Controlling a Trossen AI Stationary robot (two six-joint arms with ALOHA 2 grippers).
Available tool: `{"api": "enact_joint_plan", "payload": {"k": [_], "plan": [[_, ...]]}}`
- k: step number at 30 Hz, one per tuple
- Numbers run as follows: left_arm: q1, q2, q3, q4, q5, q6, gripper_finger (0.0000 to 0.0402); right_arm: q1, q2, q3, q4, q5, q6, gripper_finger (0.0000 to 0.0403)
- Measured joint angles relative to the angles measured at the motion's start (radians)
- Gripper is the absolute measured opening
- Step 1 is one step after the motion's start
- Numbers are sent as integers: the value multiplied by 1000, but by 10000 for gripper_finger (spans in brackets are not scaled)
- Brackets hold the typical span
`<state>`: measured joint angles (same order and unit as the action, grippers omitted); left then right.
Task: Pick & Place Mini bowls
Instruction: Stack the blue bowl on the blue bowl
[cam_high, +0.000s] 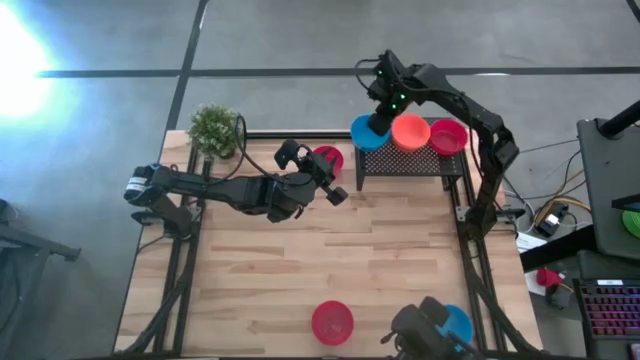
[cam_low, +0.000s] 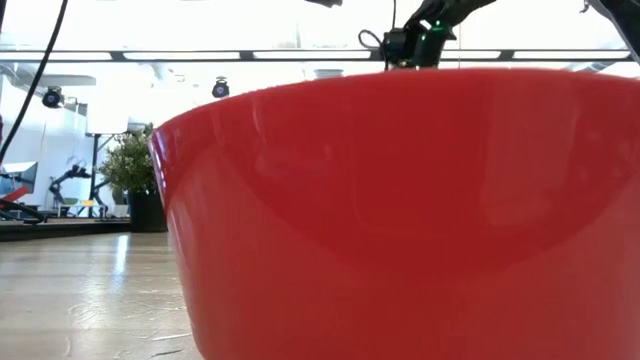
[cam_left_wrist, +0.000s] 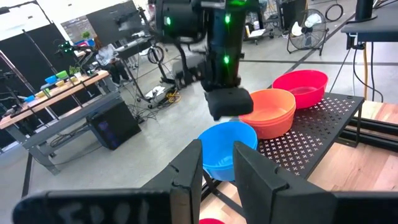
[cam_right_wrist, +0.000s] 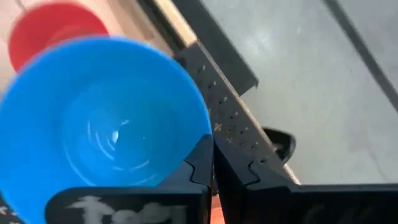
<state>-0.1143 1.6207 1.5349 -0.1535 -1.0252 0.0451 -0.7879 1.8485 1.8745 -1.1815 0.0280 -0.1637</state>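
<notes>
A small round blue plastic bowl (cam_high: 366, 133) sits at the left end of a black perforated metal rack (cam_high: 410, 160), its rim pinched between the closed fingers of the right gripper (cam_right_wrist: 212, 163); beside it on the rack stand an orange plastic bowl (cam_high: 410, 131) and a red plastic bowl (cam_high: 448, 136). The left gripper (cam_high: 333, 186) hovers over the wooden table (cam_high: 300, 250) beside another red bowl (cam_high: 326, 158), fingers (cam_left_wrist: 189, 171) slightly apart and empty. Near the table's front edge rest a further red bowl (cam_high: 332, 322) and a blue bowl (cam_high: 456, 322).
</notes>
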Motion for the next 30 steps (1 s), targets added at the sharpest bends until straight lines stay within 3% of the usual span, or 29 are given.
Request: {"api": "enact_joint_plan", "payload": {"k": [11,18,30], "plan": [[0,0,0,-12,-1,-4,84,33,-134,64,6,-9,32,8],[3,0,0,-12,-3,-45,84,64,-166,-20,10,-141,31,8],[6,-1,0,-12,-3,-58,84,74,-150,-236,74,-142,25,8]]}}
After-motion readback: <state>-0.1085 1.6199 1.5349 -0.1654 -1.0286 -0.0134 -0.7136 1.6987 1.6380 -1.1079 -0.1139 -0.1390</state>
